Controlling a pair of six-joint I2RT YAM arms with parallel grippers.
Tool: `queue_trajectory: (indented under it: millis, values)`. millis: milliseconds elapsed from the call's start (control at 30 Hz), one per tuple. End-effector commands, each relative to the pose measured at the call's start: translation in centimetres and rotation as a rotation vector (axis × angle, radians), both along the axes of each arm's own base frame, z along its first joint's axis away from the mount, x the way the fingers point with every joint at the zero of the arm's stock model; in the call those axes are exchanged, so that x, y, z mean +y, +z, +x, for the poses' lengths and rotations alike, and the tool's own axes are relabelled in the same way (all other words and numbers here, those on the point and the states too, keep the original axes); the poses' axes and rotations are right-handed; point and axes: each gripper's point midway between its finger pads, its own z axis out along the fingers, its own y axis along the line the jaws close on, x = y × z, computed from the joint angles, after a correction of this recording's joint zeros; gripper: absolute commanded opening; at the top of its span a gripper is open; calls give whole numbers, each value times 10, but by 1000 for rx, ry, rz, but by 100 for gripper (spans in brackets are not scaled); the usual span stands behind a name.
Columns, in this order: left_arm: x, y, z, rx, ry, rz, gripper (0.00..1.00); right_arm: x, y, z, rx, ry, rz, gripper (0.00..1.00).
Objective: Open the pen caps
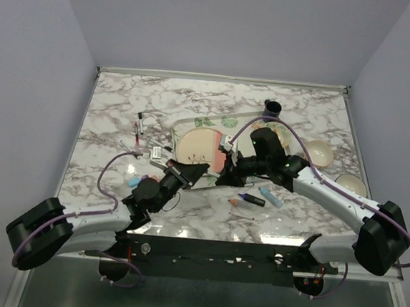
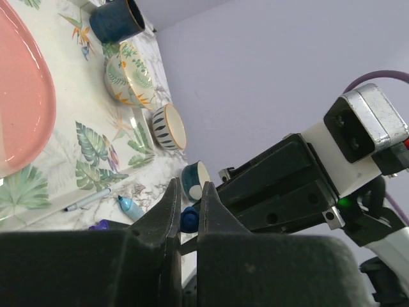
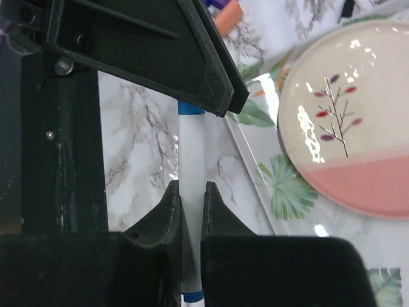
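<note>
Over the marble table [image 1: 217,97], right by the pink plate [image 1: 198,147]: right gripper [image 3: 190,192] is clamped on a white pen [image 3: 190,153], left gripper [image 2: 187,198] is pinching the blue cap [image 2: 188,219], which looks still on the barrel.

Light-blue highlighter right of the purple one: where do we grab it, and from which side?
Mid-barrel, from straight above, claw closing across its width. The light-blue highlighter lies flat and slanted on the table with both long sides free. The purple highlighter sits close to its left end in the top view, so keep off that end.
</note>
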Motion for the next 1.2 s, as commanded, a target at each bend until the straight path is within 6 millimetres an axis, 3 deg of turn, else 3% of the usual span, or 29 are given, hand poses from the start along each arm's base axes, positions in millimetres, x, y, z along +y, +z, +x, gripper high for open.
queue_trajectory:
  millis: [0,67,100,133,167,200,233,267,300,333,400,433,567,767,900,1100,1167]
  values:
    - [75,4,11,27,308,-113,0,-2,-9,-5,42,26,-48,1]
    - [98,-4,12,69,390,-130,0,-3,-11,-6,42,32,-53,1]
    - [117,9,11,53,450,-188,0,-3,-12,-6,45,34,-58,1]
    - [126,-13,10,100,486,-104,0,-4,-13,-5,39,33,-67,1]
    - [133,-17,9,107,509,-92,0,-5,-14,-4,32,33,-72,0]
    - [145,-5,6,90,531,-137,0,-6,-15,-4,30,32,-81,1]
    - [154,-24,5,127,570,-58,0,-9,-18,0,10,22,-100,1]
    - [160,-30,4,139,587,-36,0,-11,-20,2,-2,16,-119,1]
    - [167,-21,1,131,596,-56,0,-15,-23,1,-2,26,-152,1]
    - [177,-44,-2,182,635,61,0,-22,-28,6,-48,49,-198,0]
    - [187,-49,-7,215,658,136,0,-43,-42,16,-92,31,-323,1]
    - [194,-63,-10,239,668,241,0,-53,-46,20,-109,22,-365,1]
    - [200,-71,-9,264,659,469,0,-86,-48,29,-100,-27,-411,3]
    - [202,-76,11,332,562,814,0,-145,-56,36,-18,-148,-467,5]
    - [200,-90,26,391,476,838,0,-181,-74,36,49,-234,-526,6]
    - [210,-116,40,514,449,810,0,-211,-92,41,142,-326,-577,9]
    - [215,-115,42,516,475,785,0,-215,-100,41,186,-333,-591,10]
